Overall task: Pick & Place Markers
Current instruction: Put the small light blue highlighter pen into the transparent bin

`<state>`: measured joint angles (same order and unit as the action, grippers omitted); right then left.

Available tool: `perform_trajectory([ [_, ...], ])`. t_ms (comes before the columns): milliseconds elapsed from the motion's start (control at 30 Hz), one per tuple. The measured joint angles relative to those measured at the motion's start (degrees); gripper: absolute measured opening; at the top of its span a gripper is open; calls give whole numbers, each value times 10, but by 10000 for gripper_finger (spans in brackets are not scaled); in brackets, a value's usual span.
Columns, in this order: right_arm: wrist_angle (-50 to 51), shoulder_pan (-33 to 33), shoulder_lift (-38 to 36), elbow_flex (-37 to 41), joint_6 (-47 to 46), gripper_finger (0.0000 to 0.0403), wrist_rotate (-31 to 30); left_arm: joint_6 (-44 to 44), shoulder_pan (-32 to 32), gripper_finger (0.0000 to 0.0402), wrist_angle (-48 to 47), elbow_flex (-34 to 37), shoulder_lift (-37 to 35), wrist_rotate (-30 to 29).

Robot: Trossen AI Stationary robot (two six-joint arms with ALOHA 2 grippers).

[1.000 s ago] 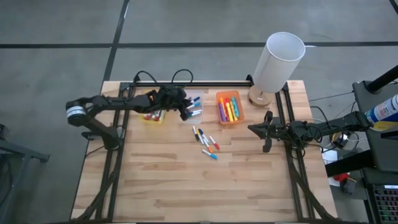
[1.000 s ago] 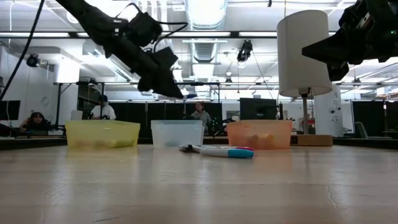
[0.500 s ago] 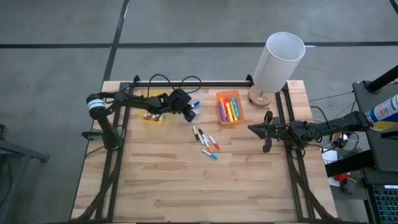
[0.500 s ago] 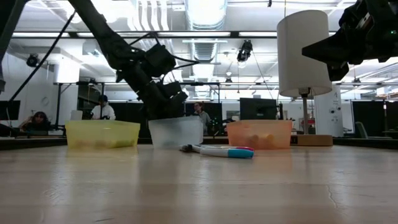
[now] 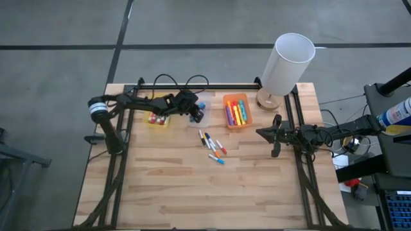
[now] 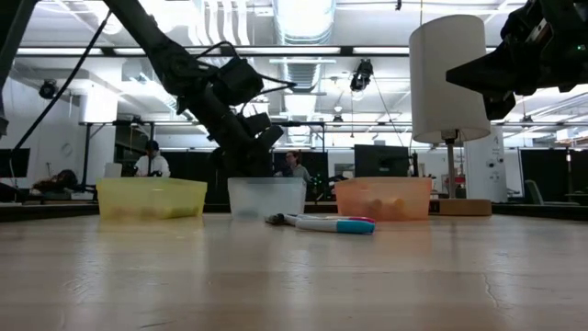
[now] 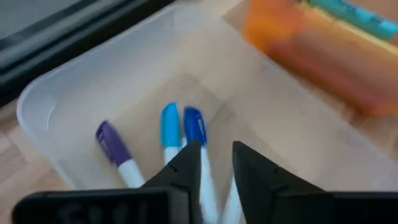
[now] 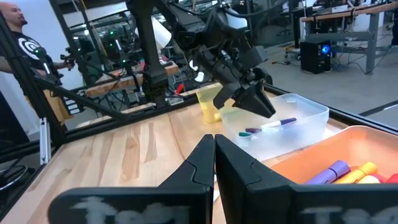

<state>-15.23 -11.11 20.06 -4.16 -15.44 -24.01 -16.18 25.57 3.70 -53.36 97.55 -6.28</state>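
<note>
Several markers (image 5: 212, 147) lie loose mid-worktop, so sorting is unfinished. The orange bin (image 5: 237, 111) holds a good few, the yellow bin (image 5: 156, 119) some, and the clear bin (image 7: 74, 81) at least four. The left gripper (image 7: 216, 163) hangs over the clear bin, jaws slightly parted, grasping nothing I can make out. The right gripper (image 8: 215, 151) waits at the worktop's right edge, jaws clenched, empty.

A tall white lamp (image 5: 288, 64) stood at the far edge of the wooden bench (image 5: 167, 192). All around the bench, the floor (image 5: 58, 64) was grey with dark lines. Far behind the lamp (image 6: 448, 78), long ceiling lights (image 6: 303, 18) shone, and people sat at desks.
</note>
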Motion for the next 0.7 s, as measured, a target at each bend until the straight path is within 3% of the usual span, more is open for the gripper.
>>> perform_trajectory([
  [267, 0, 0, 0, 0, 0, 9, 0, -9, -7, 127, 2, 0, -19, 16],
  [400, 0, 0, 0, 0, 0, 9, 0, 44, -41, 128, 21, 0, -49, 70],
  [567, 0, 0, 0, 0, 0, 9, 0, 101, -112, 128, 33, 0, -79, 189],
  [700, 0, 0, 0, 0, 0, 9, 0, 144, -186, 128, 30, 0, -75, 209],
])
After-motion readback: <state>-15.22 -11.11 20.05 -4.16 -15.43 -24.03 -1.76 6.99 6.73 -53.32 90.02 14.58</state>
